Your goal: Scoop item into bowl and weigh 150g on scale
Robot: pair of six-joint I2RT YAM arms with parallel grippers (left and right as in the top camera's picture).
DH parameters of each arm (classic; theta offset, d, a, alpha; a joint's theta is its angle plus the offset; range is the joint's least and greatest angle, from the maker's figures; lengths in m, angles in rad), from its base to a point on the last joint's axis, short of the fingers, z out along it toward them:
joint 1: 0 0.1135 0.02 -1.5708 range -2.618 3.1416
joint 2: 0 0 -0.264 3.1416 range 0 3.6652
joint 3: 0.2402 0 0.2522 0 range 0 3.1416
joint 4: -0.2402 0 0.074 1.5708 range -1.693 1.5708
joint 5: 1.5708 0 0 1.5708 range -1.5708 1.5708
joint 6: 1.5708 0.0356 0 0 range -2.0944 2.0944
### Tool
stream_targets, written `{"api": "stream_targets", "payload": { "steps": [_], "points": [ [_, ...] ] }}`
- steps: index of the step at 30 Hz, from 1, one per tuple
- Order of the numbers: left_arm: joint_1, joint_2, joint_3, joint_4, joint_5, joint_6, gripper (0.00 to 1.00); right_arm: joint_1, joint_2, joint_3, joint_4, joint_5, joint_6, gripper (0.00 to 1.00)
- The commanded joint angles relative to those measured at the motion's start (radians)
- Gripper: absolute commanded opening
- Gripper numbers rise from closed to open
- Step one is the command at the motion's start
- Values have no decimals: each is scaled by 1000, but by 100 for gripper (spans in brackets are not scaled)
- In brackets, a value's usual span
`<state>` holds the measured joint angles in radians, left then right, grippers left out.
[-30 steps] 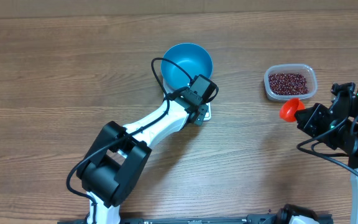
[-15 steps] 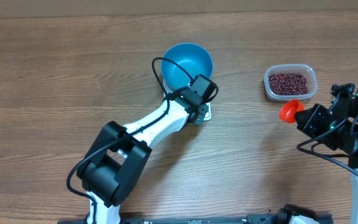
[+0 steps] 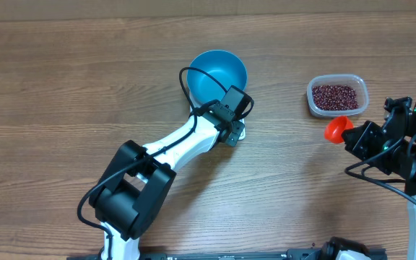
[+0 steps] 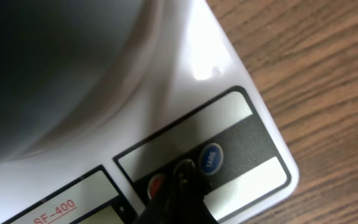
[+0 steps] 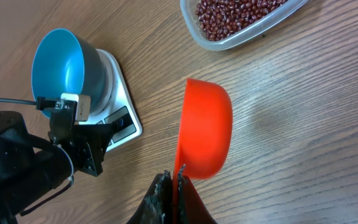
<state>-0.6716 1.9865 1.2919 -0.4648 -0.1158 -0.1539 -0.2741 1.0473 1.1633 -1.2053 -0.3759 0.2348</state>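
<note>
- Two arms split the work here. The left gripper [image 4: 178,190] has its jaws together in one blunt tip, set down on the button strip at the front of the scale [image 4: 185,81]. The tip is at the dark button [image 4: 185,167], between a red button [image 4: 157,185] and the blue TARE button [image 4: 211,157].
- We judge that it means to switch on or zero the scale with the blue bowl [image 3: 219,71] already standing on it, so that only the contents count.
- We see no beans in the bowl. All the beans [image 3: 336,95] lie in the clear tub [image 3: 310,92], well apart from the scale.
- The right gripper [image 5: 173,190] is clamped on the handle of the red scoop [image 5: 207,127], held over the table [image 3: 63,87] just beside the tub, ready to dip in, we think.
- From overhead, the bowl and left gripper cover nearly all of the scale.
- No view shows the display, so we cannot tell whether the scale is on.
- We cannot tell whether the tip is actually pressing.
- The right wrist view cuts off the tub's far side.
</note>
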Motion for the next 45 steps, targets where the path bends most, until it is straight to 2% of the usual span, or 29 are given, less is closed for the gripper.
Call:
{"api": "stream_targets", "payload": {
  "steps": [1,7,14,26,45],
  "points": [
    [5,16,35,-61,31,27,4,-2,-3,26,3,10,-8,4],
    [5,-120,159,-208,31,47,4,-2,-3,26,3,10,-8,4],
    [5,-235,172,-258,31,46,4,-2,-3,26,10,9,-7,4],
    [5,-220,145,-298,31,42,4,-2,-3,26,9,9,-8,4],
    [6,-85,135,-277,0,34,4,-2,-3,26,-1,10,-8,4]
  ]
}}
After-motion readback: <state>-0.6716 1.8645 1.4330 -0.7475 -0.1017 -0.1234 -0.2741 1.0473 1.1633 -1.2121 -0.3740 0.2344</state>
